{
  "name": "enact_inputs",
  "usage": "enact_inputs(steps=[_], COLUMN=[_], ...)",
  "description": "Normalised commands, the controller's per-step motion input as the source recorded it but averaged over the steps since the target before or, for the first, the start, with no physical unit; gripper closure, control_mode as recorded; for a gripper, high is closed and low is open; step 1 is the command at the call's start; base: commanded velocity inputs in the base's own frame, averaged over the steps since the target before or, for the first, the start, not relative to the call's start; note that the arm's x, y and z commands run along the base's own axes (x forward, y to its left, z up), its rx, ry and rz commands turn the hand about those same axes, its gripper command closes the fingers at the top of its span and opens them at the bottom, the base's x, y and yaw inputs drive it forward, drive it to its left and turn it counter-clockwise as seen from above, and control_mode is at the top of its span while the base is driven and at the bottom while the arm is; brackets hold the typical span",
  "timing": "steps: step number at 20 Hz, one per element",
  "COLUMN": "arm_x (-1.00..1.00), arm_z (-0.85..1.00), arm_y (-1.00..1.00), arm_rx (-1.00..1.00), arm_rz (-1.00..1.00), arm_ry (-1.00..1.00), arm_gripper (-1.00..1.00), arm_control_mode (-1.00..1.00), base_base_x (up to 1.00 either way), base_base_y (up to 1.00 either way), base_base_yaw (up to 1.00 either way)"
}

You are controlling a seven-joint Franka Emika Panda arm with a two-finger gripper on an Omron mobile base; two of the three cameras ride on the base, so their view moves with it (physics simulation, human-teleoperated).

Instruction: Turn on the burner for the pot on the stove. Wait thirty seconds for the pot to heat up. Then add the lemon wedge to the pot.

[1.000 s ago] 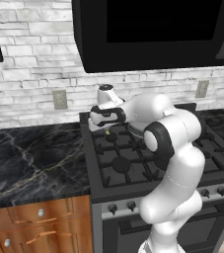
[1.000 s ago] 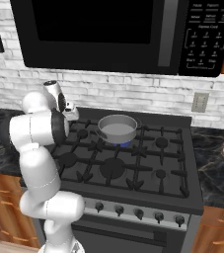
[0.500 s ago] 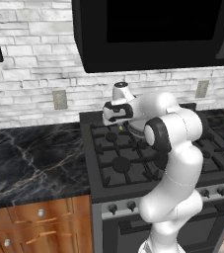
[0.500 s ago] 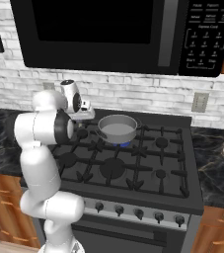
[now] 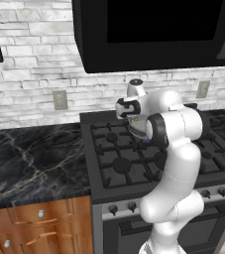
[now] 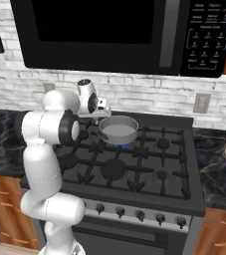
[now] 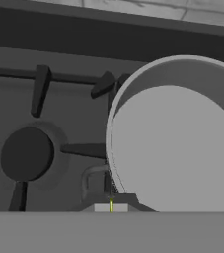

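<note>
Sitting pinched between the tool's [image 7: 111, 206] nearly closed tips, the lemon wedge [image 7: 111, 205] is showing in the hand view as a thin yellow-green sliver, so the tool is gripping it tightly. It is hanging just beside the near rim of the pot [image 6: 118, 129], not yet over the pale grey inside [image 7: 182, 148]. The pot is resting on the grates of the stove [image 6: 134, 169], and a small blue glow is showing at the burner [image 6: 126, 145] beneath it, so the heating step is looking done and the drop is the step in hand, as I judge it. In the right base view the tool [image 6: 100, 115] is hovering at the pot's left rim, above the grates. To do this well, the tool should be carrying the wedge further across until it is well inside the rim, since a release from here would likely be sending it onto the grate or down beside the unlit burner cap [image 7: 25, 154]. Staying low over the pot, while keeping clear of the wall and the short handle, should be limiting any bounce. Opening the jaws only once centred seems the safest course, as the piece is tiny and could be sticking to one tip.
</note>
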Motion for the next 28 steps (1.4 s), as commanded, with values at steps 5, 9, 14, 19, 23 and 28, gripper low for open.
enact_inputs(steps=[5, 9, 14, 19, 23, 28], arm_x=[0.21, 0.0, 0.0, 0.0, 0.0, 0.0], arm_z=[0.0, 0.0, -0.2, -0.14, -0.06, -0.17], arm_y=[-0.6, -0.27, -0.19, -0.33, -0.32, -0.13], arm_rx=[0.0, 0.0, 0.0, 0.0, 0.0, 0.0], arm_rz=[-0.04, -0.03, -0.02, -0.03, -0.03, -0.01], arm_ry=[0.0, 0.0, -0.02, -0.01, -0.02, -0.07], arm_gripper=[1.0, 1.0, 1.0, 1.0, 1.0, 1.0], arm_control_mode=[-1.0, -1.0, -1.0, -1.0, -1.0, -1.0], base_base_x=[0.0, 0.0, 0.0, 0.0, 0.0, 0.0], base_base_y=[0.0, 0.0, 0.0, 0.0, 0.0, 0.0], base_base_yaw=[0.0, 0.0, 0.0, 0.0, 0.0, 0.0])
